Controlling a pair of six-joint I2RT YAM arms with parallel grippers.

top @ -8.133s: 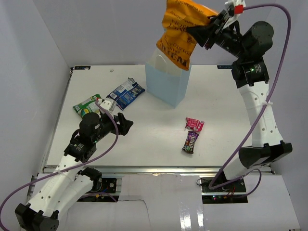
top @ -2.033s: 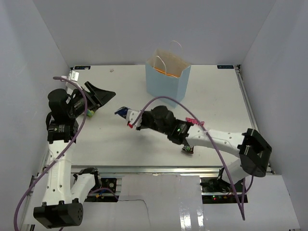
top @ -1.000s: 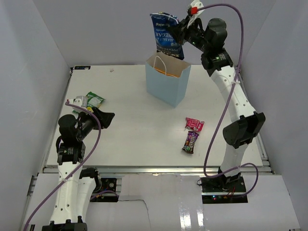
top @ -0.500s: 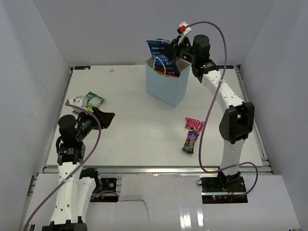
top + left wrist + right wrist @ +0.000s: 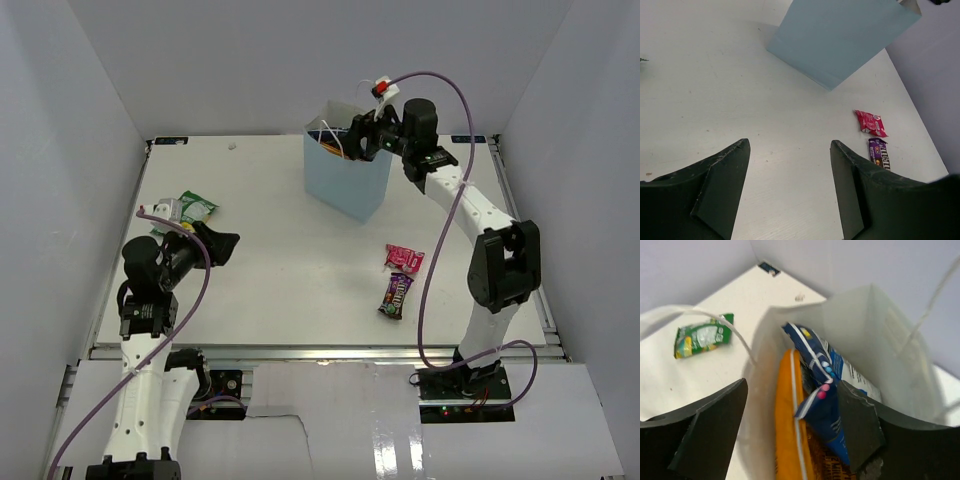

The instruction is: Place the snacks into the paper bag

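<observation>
The light blue paper bag point(image 5: 347, 176) stands upright at the back of the table. My right gripper point(image 5: 361, 137) hangs open over its mouth. In the right wrist view the blue chip bag point(image 5: 826, 390) sits inside the paper bag point(image 5: 880, 330) beside the orange chip bag point(image 5: 789, 440), loose between the spread jaws of my right gripper point(image 5: 792, 385) and leaning on one finger. A green packet point(image 5: 193, 208) lies at the left, just beyond my open, empty left gripper point(image 5: 224, 243). The pink packet point(image 5: 405, 259) and the dark candy pack point(image 5: 397, 293) lie right of centre.
The white cord handles point(image 5: 333, 138) arch over the bag's mouth close to my right fingers. White walls enclose the table on three sides. From the left wrist I see the paper bag point(image 5: 840, 35), the pink packet point(image 5: 870, 123) and the candy pack point(image 5: 879, 152) ahead.
My right gripper came down with the blue chip bag into the paper bag's mouth and opened, letting it go. The left arm has moved a little sideways.
</observation>
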